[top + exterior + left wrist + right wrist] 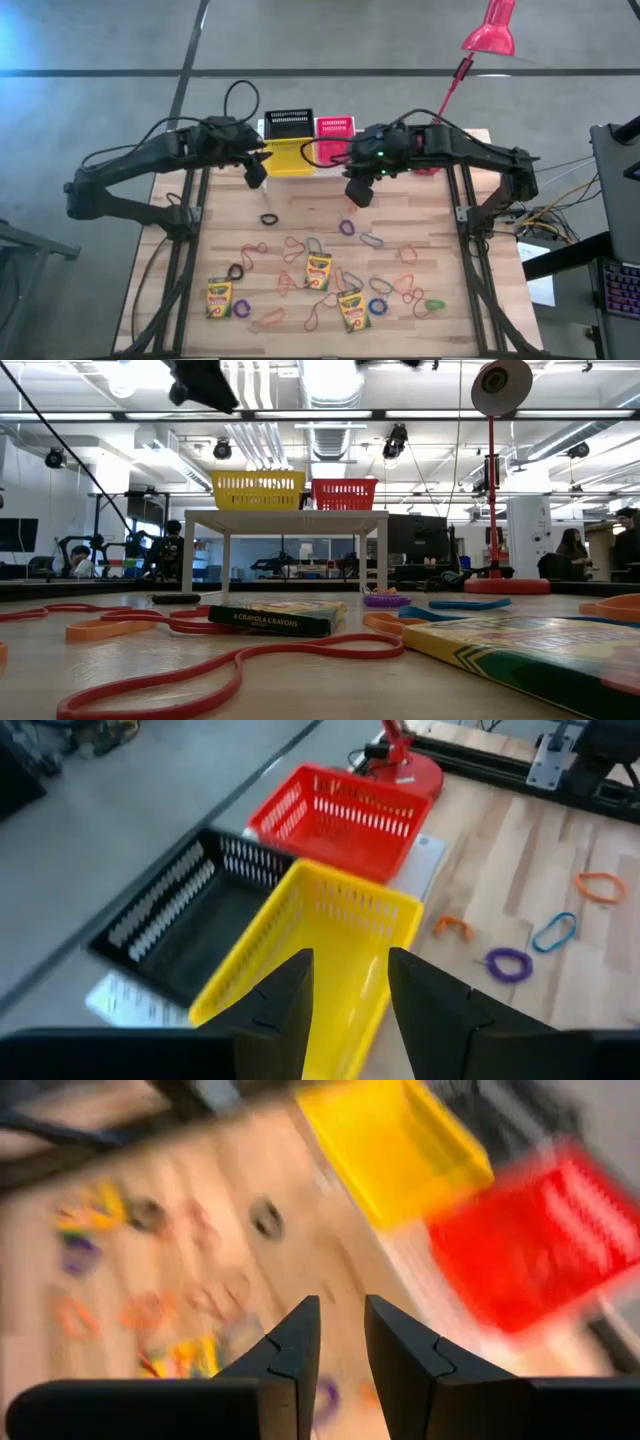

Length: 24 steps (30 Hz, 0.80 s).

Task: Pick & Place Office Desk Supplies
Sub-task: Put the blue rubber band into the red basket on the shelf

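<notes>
Three yellow-and-green crayon boxes (220,297) (318,271) (351,310) lie flat on the wooden table among several scattered rubber bands (372,240). At the far edge, on a white stand (285,520), sit a black basket (288,120), a yellow basket (288,157) and a red basket (335,128). My left gripper (257,170) hangs open in the air over the yellow basket's (320,950) near left corner, with nothing between its fingers. My right gripper (358,190) hangs open above bare table just in front of the red basket (540,1240), also holding nothing.
A red desk lamp (490,35) stands at the far right, its base beside the red basket. A black band (268,218) and a purple band (346,227) lie on the table below the grippers. The bands and boxes fill the table's near half.
</notes>
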### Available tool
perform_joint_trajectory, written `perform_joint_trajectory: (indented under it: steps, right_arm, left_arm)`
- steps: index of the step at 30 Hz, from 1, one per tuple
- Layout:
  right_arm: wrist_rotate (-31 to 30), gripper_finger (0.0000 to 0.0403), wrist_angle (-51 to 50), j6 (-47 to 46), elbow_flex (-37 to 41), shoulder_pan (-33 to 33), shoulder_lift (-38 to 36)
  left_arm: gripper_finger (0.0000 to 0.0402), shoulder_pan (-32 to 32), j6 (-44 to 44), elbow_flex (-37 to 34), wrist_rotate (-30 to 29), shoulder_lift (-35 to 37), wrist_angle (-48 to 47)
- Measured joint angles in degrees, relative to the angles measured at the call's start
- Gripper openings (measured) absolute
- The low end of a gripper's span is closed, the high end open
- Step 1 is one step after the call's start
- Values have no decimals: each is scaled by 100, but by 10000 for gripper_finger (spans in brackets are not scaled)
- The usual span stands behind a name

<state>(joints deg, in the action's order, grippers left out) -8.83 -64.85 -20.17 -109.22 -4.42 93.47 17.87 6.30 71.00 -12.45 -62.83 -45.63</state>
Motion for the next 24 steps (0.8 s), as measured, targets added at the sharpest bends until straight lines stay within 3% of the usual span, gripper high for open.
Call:
perform_joint_trajectory:
  steps: [4,9,17,24]
  right_arm:
    - [481,94,-673,-201,744,-103,-213]
    - [779,122,-496,-203,2411,241,-549]
    - [1221,192,1994,17,5138,633,-1133]
    - [1251,223,3570,158,6626,690,-1143]
  left_arm:
    - [135,0,390,0,-2,219,-761]
    - [129,0,471,-4,-2,379,-1284]
    - [124,-4,749,-9,1,427,-1440]
    - [124,-9,744,-9,-1,422,-1433]
